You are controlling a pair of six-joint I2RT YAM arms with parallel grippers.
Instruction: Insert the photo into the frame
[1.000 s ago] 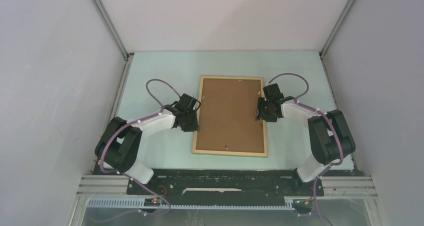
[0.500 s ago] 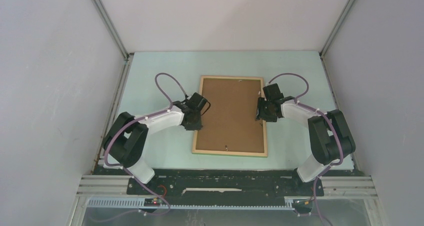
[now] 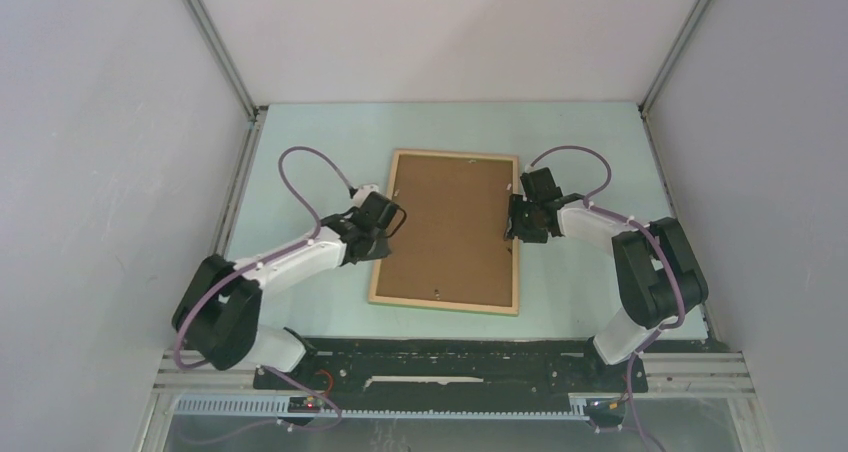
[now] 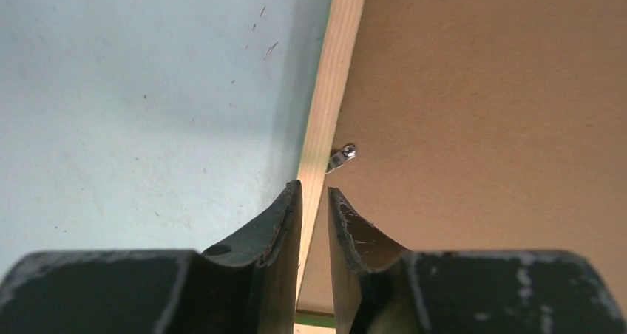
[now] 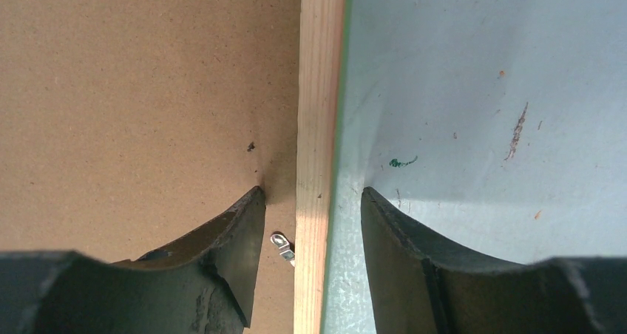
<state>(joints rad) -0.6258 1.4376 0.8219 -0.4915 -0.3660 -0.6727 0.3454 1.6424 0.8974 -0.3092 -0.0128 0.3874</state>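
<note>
Frame (image 3: 445, 306) lies face down in the middle of the table (image 3: 300, 152), wood side up. Photo (image 3: 450, 227) sits inside it, brown back showing. Left gripper (image 4: 313, 201) is narrow, hovering over the frame's left rail just before a small metal clip (image 4: 341, 157). Right gripper (image 5: 310, 201) is wider and holds nothing. It straddles the right rail with gaps either side, one finger over the board, one over the table.

A pale green counter (image 3: 310, 132) lies beneath the left pincer (image 4: 314, 199) and right pincer (image 5: 310, 201). Ahead-right of the right pincer it bears 1 green speck (image 5: 399, 161) and 1 brown scratch (image 5: 516, 131); ahead-left of the left pincer, fine dark nicks (image 4: 268, 49). White walls (image 3: 100, 172) enclose it.
</note>
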